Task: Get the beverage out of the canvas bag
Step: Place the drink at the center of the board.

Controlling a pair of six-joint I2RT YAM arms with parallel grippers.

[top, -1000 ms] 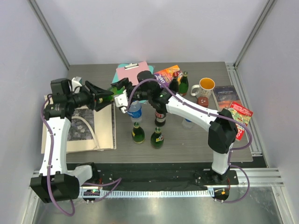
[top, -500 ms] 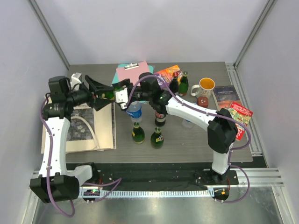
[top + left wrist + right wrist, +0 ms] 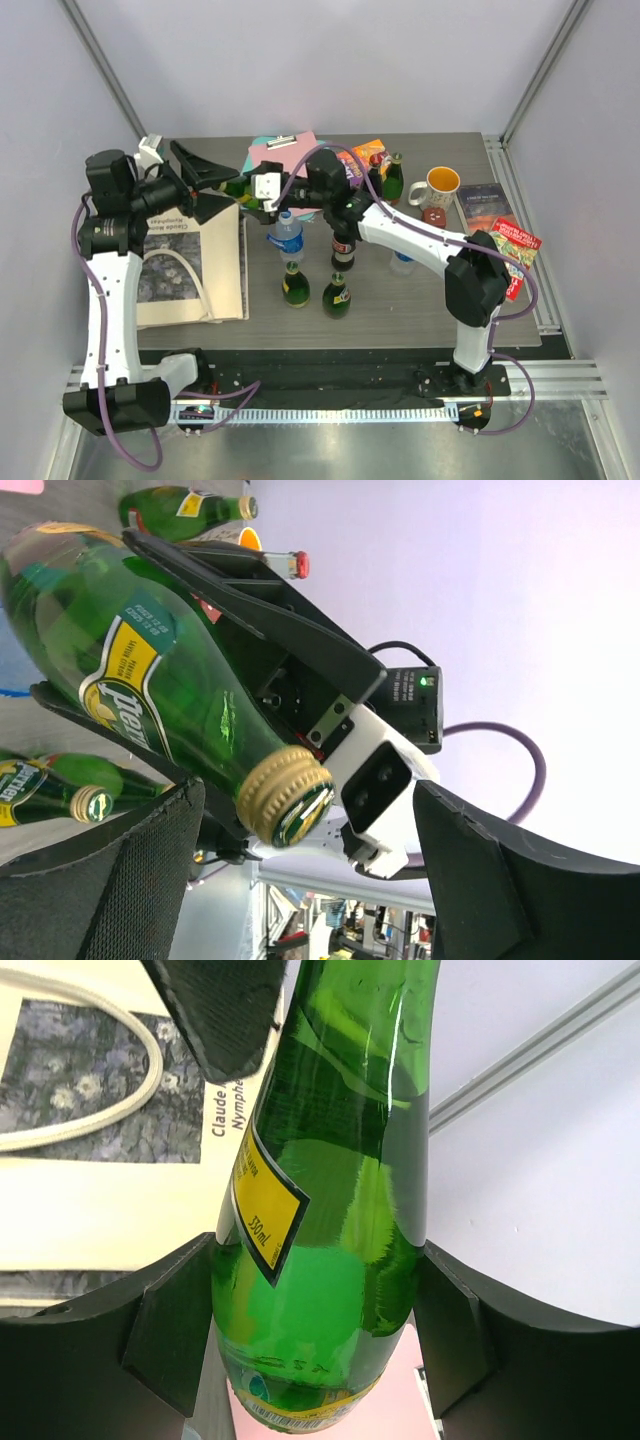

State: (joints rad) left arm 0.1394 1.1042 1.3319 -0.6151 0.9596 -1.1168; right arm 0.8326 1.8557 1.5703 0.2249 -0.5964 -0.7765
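The beverage, a green glass bottle [image 3: 240,187] with a yellow label and gold cap, hangs sideways in the air above the table. My right gripper [image 3: 252,190] is shut on its lower body. The right wrist view shows both pads pressed against the glass [image 3: 330,1210]. My left gripper [image 3: 208,182] stands open at the cap end. In the left wrist view its fingers [image 3: 130,880] are spread wide, with the cap [image 3: 285,795] apart from them. The canvas bag [image 3: 190,270] lies flat on the table at the left, under the left arm, its printed side up.
Two green bottles [image 3: 295,285] [image 3: 337,297], a dark soda bottle [image 3: 343,250] and a water bottle [image 3: 288,238] stand mid-table below the right arm. Behind are a pink clipboard [image 3: 285,155], two more bottles [image 3: 393,178], a mug [image 3: 440,185] and books [image 3: 495,210].
My left gripper has opened, let go of the bottle's neck and moved straight up. The right gripper still grips the bottle, now lifted a little farther back.
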